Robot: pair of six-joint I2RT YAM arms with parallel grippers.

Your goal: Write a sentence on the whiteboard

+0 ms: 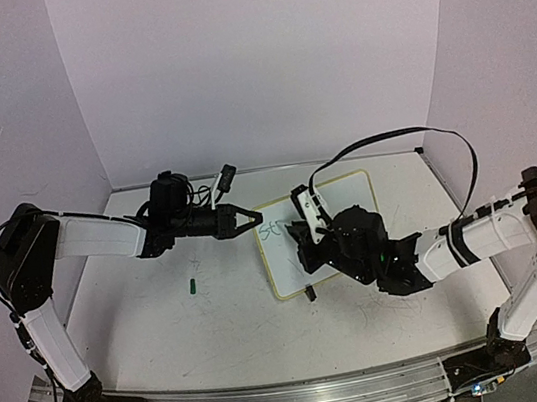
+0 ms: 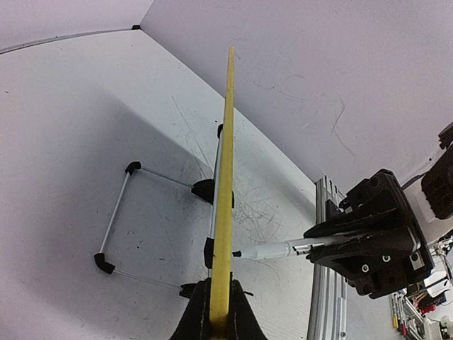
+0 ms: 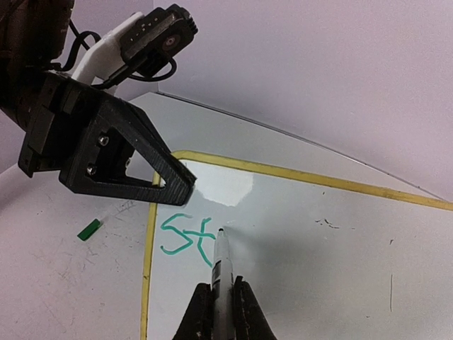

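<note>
1. The writing step is just getting going. The left gripper (image 1: 247,218) is clamping shut on the left edge of the whiteboard (image 1: 343,195), bracing it. The right gripper (image 1: 307,241) is pinching a marker (image 3: 221,265) and pressing its tip to the board face.
2. Of the sentence (image 3: 187,237), only the first green strokes are showing, reading like "St" in the board's upper left corner, so I judge nearly all of it is yet to be written. The next move is calling for short, light strokes running rightwards from the "t", with the left grip holding firm so the board is not sliding.
3. Far left on the table, a small green cap (image 1: 192,285) is lying apart from everything else.
4. In the left wrist view, the board's yellow frame (image 2: 228,177) is running straight up out of the closed fingers (image 2: 195,319). A wire stand (image 2: 120,212) is propping it from behind.
5. The board is standing tilted at mid-table between the two grippers, touching the left one.
6. On the right, the marker tip is sitting just beside the last green stroke, directly ahead of the right gripper's fingers (image 3: 202,312).
</note>
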